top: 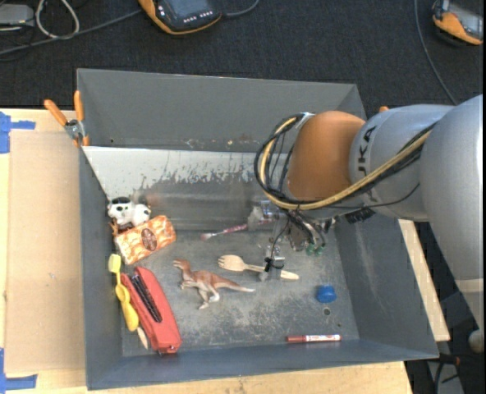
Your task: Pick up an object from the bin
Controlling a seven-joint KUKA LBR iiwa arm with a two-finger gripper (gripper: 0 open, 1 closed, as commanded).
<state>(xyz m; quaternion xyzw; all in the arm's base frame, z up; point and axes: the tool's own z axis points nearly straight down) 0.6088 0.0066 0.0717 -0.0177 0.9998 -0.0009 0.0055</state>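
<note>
**Claw low over the pale fork near the middle of the bin**

The claw (272,261) hangs low over the floor of the grey bin (218,113), and its tip is at the handle of a pale wooden fork (231,262) lying flat near the middle. Whether the claw is spread or pressed together, I cannot tell. Just beside the fork, toward the front and the view's left, lies a brown toy dinosaur (204,283). A small blue thing (326,293) lies to the view's right of the fork, and a red pen (313,338) lies by the front wall.

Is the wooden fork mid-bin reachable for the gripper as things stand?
Probably yes: the gripper hangs right over the wooden fork, which lies flat on bare floor, apart from the toy dinosaur, with nothing on top.
</note>
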